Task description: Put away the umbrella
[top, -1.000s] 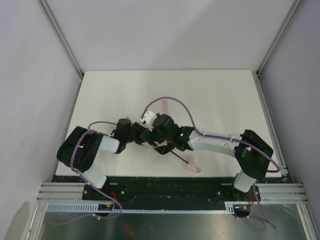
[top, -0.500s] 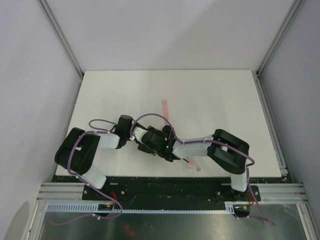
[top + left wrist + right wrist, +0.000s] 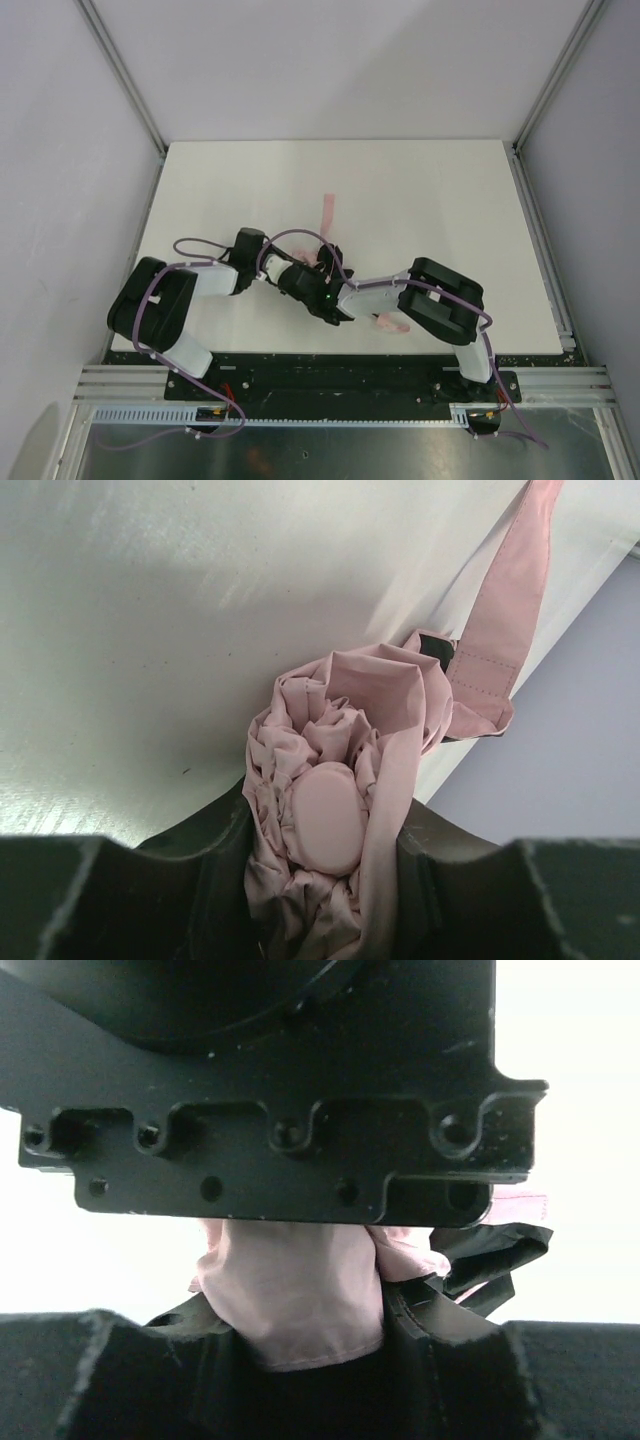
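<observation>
both left pincer (image 3: 325, 840) and right pincer (image 3: 305, 1325) clamp the umbrella (image 3: 335, 720) — near the middle of the table.

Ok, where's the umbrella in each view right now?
Top external: umbrella mostly hidden under the wrists, lower centre; a pink end pokes out to their right.
Left wrist: lower centre, bunched between the left fingers.
Right wrist: lower centre, between the right fingers.
Shared landmark: pink strap, on the table from above, upper right in left wrist; unclear in right wrist.
</observation>
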Controlling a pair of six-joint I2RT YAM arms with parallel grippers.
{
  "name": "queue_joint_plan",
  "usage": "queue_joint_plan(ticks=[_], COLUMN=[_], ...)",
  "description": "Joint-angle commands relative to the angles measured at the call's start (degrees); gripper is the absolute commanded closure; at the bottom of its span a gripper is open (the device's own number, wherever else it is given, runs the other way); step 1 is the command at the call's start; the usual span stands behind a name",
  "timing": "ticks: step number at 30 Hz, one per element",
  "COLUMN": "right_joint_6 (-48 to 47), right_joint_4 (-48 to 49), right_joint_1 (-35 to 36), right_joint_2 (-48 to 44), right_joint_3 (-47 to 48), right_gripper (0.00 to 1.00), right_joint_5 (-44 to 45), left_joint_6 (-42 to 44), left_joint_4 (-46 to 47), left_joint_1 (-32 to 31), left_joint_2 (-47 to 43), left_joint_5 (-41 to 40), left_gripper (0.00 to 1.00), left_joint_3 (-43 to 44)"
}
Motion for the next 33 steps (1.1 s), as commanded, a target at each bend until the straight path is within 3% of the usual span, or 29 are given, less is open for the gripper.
queue_joint_plan(ticks=[1, 7, 8, 10, 12, 14, 18, 25, 33], right_joint_6=[5.04, 10.63, 11.22, 12.25, 13.21, 14.20, 16.93, 22.57, 31.59], right_joint_4=[-5.07, -9.60, -9.88, -10.21, -10.13, -9.90, -8.57, -5.01, 0.10], right_joint_1=[-4.06, -7.36, -7.91, -9.08, -10.42, -11.75, -14.77, -19.57, -24.26], right_joint_2=[3.40, 1.41, 1.08, 0.66, 0.46, 0.41, 0.56, 0.86, 1.60], right_joint_3=[0.42, 1.18, 1.19, 1.19, 1.19, 1.20, 1.21, 1.24, 1.13], right_gripper=[0.99, 1.00, 1.00, 1.00, 1.00, 1.00, 1.00, 1.00, 1.00], right_joint_5=[-7.23, -20.97, -22.91, -27.24, -32.39, -36.29, -44.32, -55.26, -66.30], left_joint_6=[1.92, 5.73, 6.49, 7.93, 9.28, 10.52, 12.38, 12.24, 7.86], left_joint_4=[-6.72, -6.39, -6.03, -4.44, -2.72, -0.58, 1.01, 2.50, 4.15], left_joint_1=[-0.78, -0.47, -0.27, 0.37, 1.28, 2.26, 2.97, 2.11, -1.49], left_joint_2=[-0.93, -1.58, -1.92, -2.83, -4.49, -5.91, -6.69, -5.10, 0.78], left_joint_5=[2.38, 0.49, 0.11, -0.70, -1.47, -1.56, -0.90, -0.30, -0.19], left_gripper=[1.00, 0.99, 0.93, 0.62, 0.40, 0.28, 0.14, 0.06, 0.08], left_joint_3=[-0.09, 0.77, 0.83, 0.38, -0.47, -1.48, -1.94, -2.75, -1.99])
